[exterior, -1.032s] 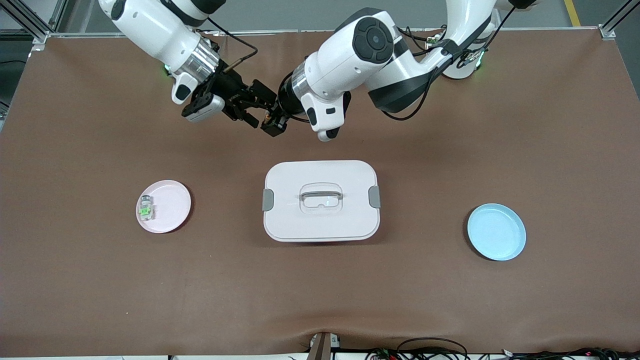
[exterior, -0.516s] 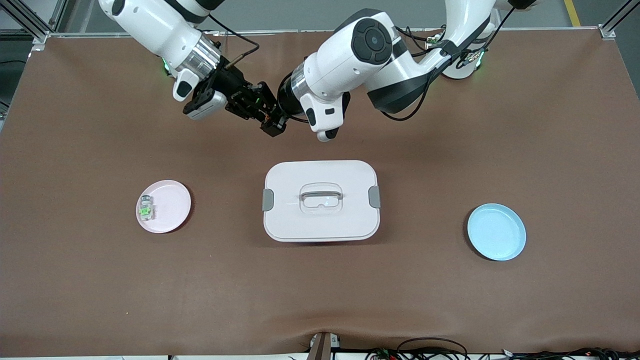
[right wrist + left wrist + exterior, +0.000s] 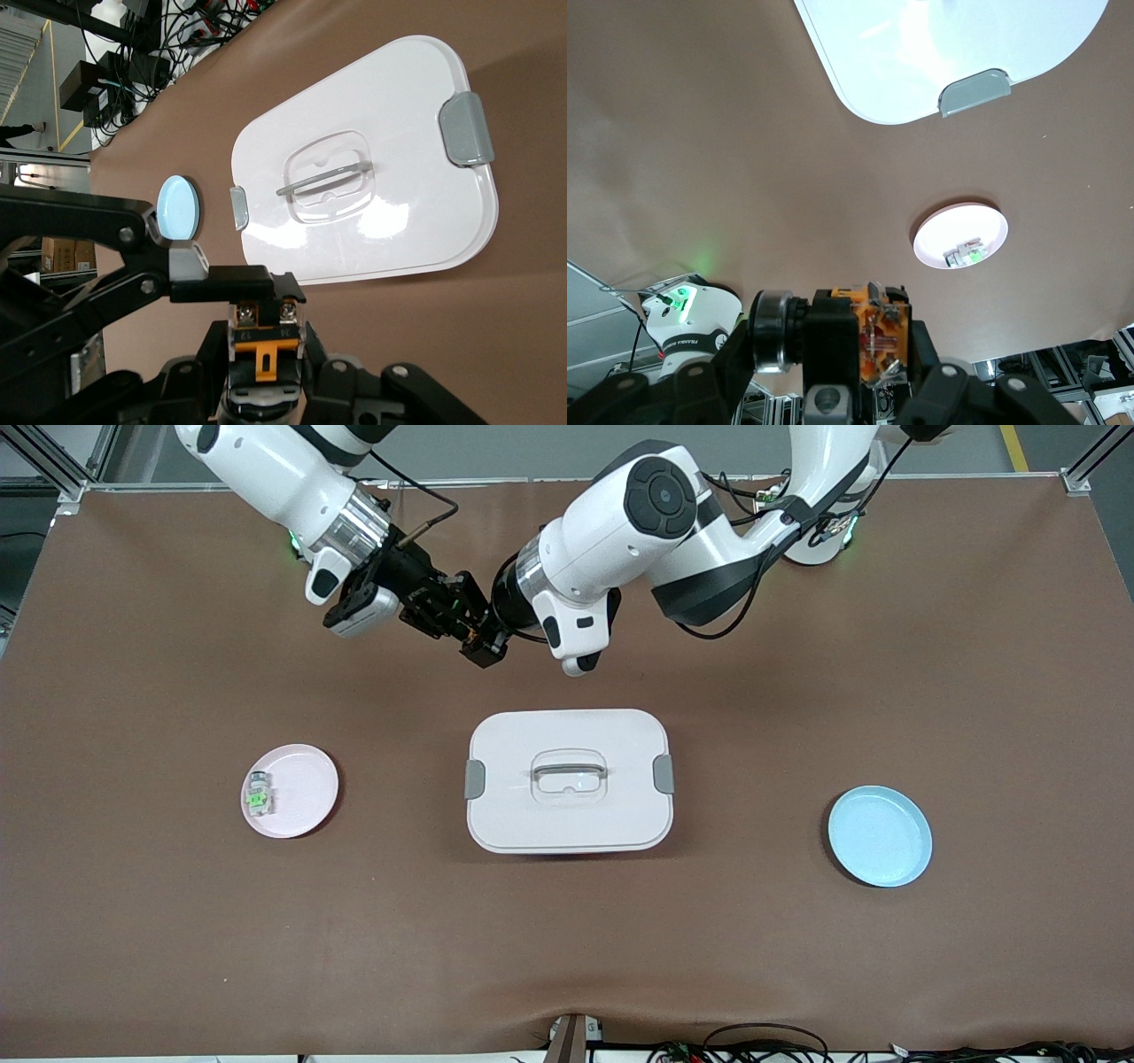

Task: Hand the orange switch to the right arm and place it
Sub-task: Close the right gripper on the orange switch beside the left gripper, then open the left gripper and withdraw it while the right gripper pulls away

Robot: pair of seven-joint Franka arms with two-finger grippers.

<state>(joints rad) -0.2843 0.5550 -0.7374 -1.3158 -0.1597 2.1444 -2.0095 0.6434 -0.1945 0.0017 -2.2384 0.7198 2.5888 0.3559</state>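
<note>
Because the handover happens in mid-air, both claws meet above the bare surface (image 3: 797, 646) near the robots' bases: the left claw (image 3: 479, 640) grips the orange switch (image 3: 263, 339), and the right claw (image 3: 447, 607) is closed around it too, apparently taking it.

front: high, facing robots | wrists: close, downward | shared: white lidded box (image 3: 569, 781)
</note>
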